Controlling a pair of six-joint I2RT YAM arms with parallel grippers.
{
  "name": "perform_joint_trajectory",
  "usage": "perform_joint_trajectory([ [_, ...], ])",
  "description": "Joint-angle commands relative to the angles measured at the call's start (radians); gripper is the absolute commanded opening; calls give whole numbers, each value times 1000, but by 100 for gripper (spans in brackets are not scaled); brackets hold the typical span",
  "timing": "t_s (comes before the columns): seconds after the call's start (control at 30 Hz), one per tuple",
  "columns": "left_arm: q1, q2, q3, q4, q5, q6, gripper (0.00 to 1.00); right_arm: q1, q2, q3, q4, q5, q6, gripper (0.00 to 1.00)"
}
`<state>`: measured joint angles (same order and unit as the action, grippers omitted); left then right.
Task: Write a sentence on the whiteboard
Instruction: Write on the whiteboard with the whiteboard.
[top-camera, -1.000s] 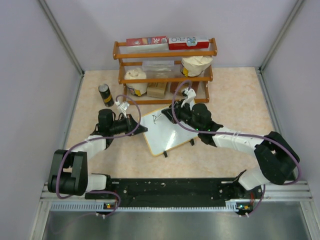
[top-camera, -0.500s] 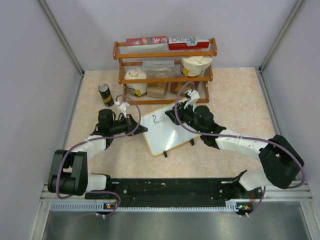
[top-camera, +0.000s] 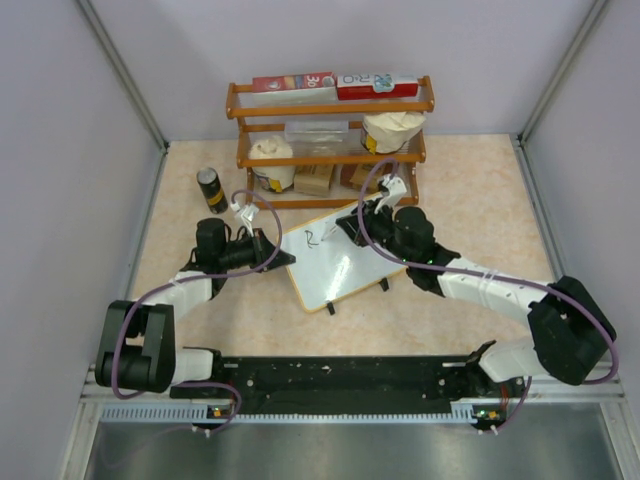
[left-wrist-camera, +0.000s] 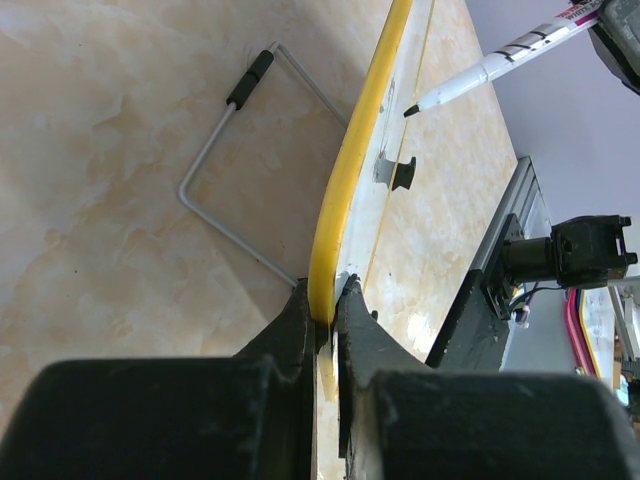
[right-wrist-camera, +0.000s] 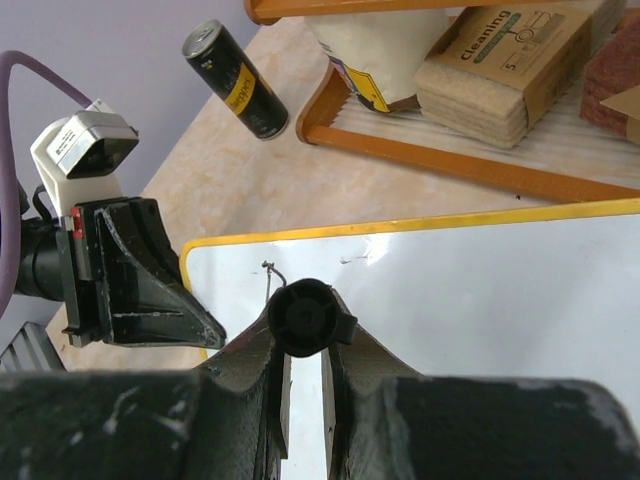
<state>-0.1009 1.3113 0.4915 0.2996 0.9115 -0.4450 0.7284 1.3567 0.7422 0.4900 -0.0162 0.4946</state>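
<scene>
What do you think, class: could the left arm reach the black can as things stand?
Probably not freely: its tool is shut on the whiteboard edge, steadying it. The can stands close, with bare table between.

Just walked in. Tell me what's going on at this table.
Two robot arms are writing on a whiteboard. The left claw is clamped on the board's edge, steadying it. The right claw grips a marker, its tip close to the board's face. Only a few black strokes are there, so the sentence is barely started.
</scene>
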Motion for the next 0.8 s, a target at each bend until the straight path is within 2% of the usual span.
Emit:
perform_joint_trajectory([
  [0.0, 3, 8, -33, -40, -198, 138, 0, -15, -8, 66, 10, -4, 4, 0],
  [0.77, 3, 11, -31, -39, -192, 138, 0, -15, 61, 74, 18, 13, -10, 0],
])
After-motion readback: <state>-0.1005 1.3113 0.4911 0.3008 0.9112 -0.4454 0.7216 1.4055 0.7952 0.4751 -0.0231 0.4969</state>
